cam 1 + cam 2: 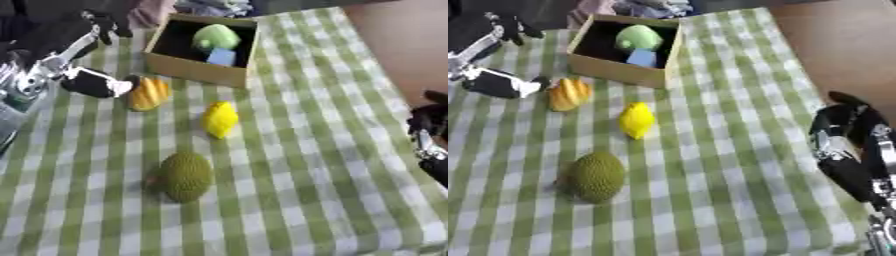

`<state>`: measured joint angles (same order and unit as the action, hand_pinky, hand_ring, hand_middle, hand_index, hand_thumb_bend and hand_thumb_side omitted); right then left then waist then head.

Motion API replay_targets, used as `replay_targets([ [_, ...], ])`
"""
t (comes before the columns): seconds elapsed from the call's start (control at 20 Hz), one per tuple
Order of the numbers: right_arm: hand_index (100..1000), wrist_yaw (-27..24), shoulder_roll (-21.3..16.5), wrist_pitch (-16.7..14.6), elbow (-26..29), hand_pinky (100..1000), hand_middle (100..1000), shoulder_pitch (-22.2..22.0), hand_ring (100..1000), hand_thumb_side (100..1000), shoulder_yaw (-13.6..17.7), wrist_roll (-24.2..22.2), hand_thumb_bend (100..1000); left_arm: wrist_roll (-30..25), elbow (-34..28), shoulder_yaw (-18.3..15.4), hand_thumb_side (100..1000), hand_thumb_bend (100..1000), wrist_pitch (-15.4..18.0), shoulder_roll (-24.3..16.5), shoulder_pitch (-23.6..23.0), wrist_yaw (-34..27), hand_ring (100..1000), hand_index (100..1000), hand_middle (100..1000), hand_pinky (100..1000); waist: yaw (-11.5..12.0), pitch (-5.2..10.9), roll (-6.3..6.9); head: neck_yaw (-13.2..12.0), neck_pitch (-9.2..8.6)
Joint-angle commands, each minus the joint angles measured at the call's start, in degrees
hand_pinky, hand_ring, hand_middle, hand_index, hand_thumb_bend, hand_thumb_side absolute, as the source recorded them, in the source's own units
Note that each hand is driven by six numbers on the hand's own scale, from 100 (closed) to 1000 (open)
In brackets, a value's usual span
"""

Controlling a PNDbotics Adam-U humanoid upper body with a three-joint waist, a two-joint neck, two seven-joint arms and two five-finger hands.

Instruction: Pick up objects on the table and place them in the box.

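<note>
Left hand (96,82) near orange fruit (149,93), just in front of box (194,69); fingers mostly open. Better to close around fruit's middle before lifting over box wall. Right hand (842,135) idle, far right of box, curled, empty.

Cardboard box (197,70) sits open at twelve o'clock on the green-checked surface (297,150), dark inside. Already in it: a pale green rounded fruit (215,37) toward the back, a small light blue block (222,56) just in front of it, the two touching. Out on the cloth, an orange ribbed piece (149,93) lies at ten o'clock, just off the box's near left corner. A yellow lemon (220,119) lies dead centre, its pointed end toward six. At seven o'clock, a big bumpy olive-green oval fruit (185,176) lies lengthwise, well apart from the lemon.
</note>
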<state>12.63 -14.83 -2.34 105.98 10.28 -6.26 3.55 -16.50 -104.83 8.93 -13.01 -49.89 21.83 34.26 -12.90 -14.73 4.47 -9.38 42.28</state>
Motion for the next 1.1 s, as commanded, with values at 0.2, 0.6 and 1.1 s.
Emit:
replay_targets([
  [0.2, 850, 0.44, -0.21, -0.03, 0.5, 620, 634, 0.28, 660, 405, 0.64, 0.46, 100, -1.83, 0.37, -0.41, 387, 419, -0.93, -1.02, -2.01, -0.86, 706, 831, 749, 743, 0.29, 1.56, -0.33, 0.76, 0.3],
  [0.6, 850, 0.31, -0.13, -0.03, 0.43, 620, 634, 0.18, 660, 404, 0.54, 0.38, 100, -5.92, 9.98, 1.91, 432, 436, 0.23, 1.35, 0.44, -0.28, 714, 834, 767, 752, -0.14, 1.78, -0.58, 0.91, 0.32],
  [1.1, 850, 0.09, -0.15, -0.02, 0.38, 620, 634, 0.04, 661, 399, 0.28, 0.06, 100, -2.63, 23.67, 2.5, 414, 410, -0.98, 6.75, 7.81, 3.47, 691, 817, 749, 734, -0.52, 2.14, -0.95, 1.04, 0.41],
])
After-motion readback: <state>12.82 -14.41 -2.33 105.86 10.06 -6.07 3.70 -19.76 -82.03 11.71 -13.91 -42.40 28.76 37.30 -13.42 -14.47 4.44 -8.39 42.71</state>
